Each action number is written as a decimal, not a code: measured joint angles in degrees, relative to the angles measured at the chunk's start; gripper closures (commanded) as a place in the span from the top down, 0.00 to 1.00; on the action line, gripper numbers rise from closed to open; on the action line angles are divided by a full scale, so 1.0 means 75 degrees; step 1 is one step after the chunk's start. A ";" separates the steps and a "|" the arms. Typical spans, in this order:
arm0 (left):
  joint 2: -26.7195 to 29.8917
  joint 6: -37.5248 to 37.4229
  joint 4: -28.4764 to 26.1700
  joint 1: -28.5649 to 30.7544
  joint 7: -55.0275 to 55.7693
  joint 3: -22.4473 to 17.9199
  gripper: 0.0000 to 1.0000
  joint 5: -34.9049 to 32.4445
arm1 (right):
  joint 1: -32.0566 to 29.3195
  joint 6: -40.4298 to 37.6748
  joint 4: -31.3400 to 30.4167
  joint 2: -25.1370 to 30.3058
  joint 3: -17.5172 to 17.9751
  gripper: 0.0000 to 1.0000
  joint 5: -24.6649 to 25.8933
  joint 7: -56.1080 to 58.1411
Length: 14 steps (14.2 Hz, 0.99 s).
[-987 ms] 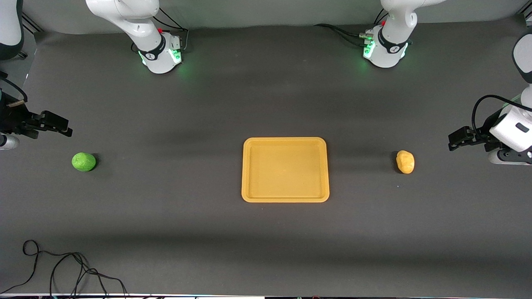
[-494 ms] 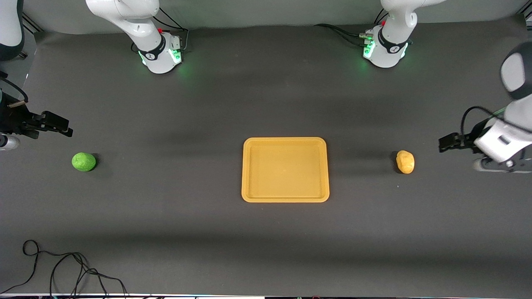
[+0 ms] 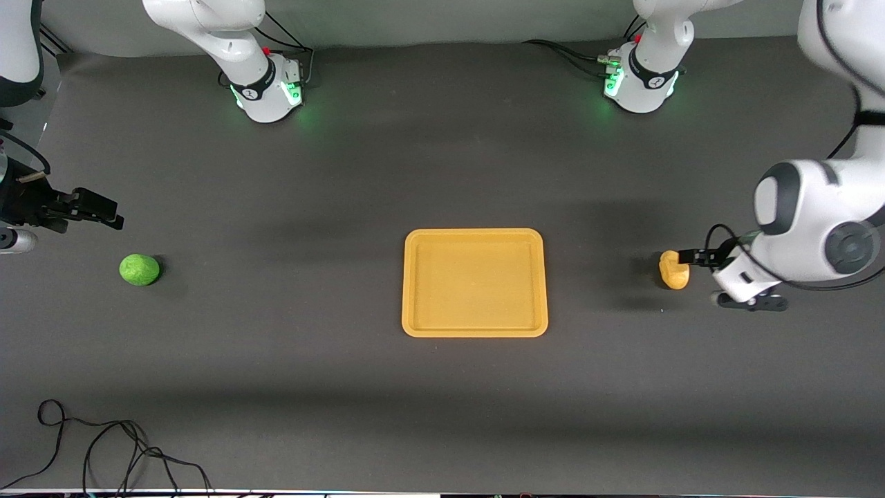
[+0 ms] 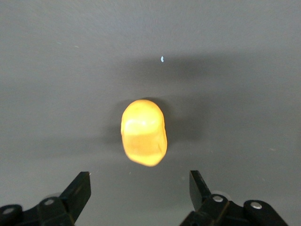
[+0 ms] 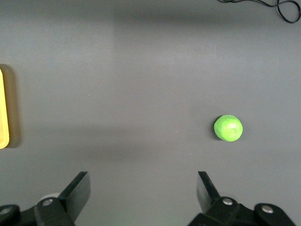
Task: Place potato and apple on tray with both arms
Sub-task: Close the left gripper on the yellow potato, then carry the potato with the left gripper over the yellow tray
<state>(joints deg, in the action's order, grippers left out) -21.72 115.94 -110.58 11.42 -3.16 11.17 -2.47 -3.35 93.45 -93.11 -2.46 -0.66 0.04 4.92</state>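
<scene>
The yellow-orange potato (image 3: 673,273) lies on the dark table toward the left arm's end. My left gripper (image 3: 688,256) hovers at the potato's edge, open and empty. In the left wrist view the potato (image 4: 143,132) lies just ahead of the open gripper (image 4: 139,179), between the lines of its two fingers. The green apple (image 3: 139,270) lies toward the right arm's end. My right gripper (image 3: 110,214) hangs open and empty, off to one side of the apple. In the right wrist view the apple (image 5: 228,127) lies off to one side of the open gripper (image 5: 142,180). The tray (image 3: 474,238) sits empty in the middle.
A loose black cable (image 3: 104,449) lies near the front camera at the right arm's end, and it also shows in the right wrist view (image 5: 282,7). The tray's edge (image 5: 3,108) shows in the right wrist view. Both arm bases stand along the table's back edge.
My left arm has swung in from the table's end and come down to the potato. My right gripper has barely moved. The potato, apple and tray have not moved.
</scene>
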 measured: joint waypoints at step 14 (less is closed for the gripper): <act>-0.0953 0.0098 0.0292 -0.0021 0.0111 0.0074 0.42 -0.0429 | 0.0004 0.0000 0.0006 0.0000 0.0004 1.00 -0.0001 -0.0016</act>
<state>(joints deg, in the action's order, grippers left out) -28.87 116.67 -108.40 11.27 -2.32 11.72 -5.69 -3.32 93.44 -93.06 -2.46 -0.64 0.03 4.80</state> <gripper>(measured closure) 0.410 0.000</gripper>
